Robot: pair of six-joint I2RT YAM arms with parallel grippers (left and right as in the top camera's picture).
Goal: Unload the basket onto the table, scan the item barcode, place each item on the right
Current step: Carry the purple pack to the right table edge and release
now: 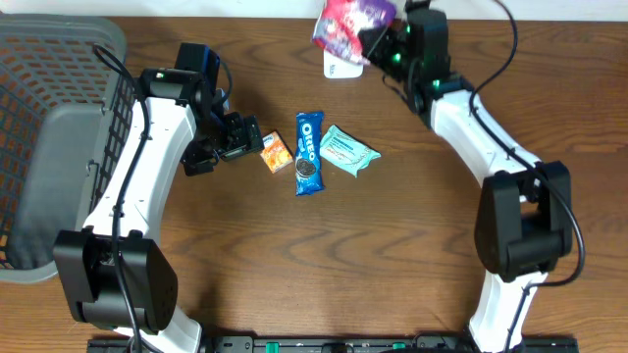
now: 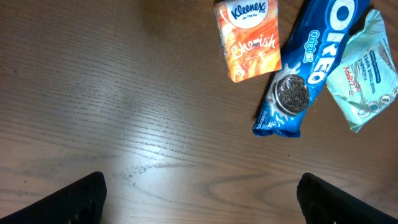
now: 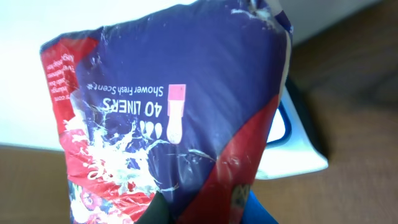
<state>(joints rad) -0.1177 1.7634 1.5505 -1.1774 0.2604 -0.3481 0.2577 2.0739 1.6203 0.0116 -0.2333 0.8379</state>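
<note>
**While the right fingers clamp the liner pack at the far edge, the left fingers stand wide open**

Where the overhead view gives us the whole layout, the wrist views fill in the detail. From above we see the right gripper (image 1: 376, 41) at the far edge of the counter (image 1: 294, 265), its fingers closed tight on the liner pack (image 1: 345, 20), which hangs lifted over a white object (image 1: 339, 67). Only the right wrist view lets us read the pack (image 3: 174, 112): "40 LINERS" and "Shower Fresh Scent", upside down to that camera. The white object (image 3: 298, 143) shows behind it with a dark blue edge.

The left wrist view shows what the overhead blurs: the left gripper (image 2: 211, 208) spread fully apart over bare wood, holding nothing. Ahead of it lie an orange Kleenex pack (image 2: 247, 40), a blue Oreo pack (image 2: 305, 68) and a pale green packet (image 2: 364, 68), side by side.

The liner pack is soft, crinkled film, purple with red and white splashes.

From above, the three small packs (image 1: 276, 153) (image 1: 308, 154) (image 1: 347, 151) sit mid-counter between the arms, well apart from the liner pack. A wire basket (image 1: 59, 59) fills the far left corner beside the left arm. The near half of the counter is open wood.
</note>
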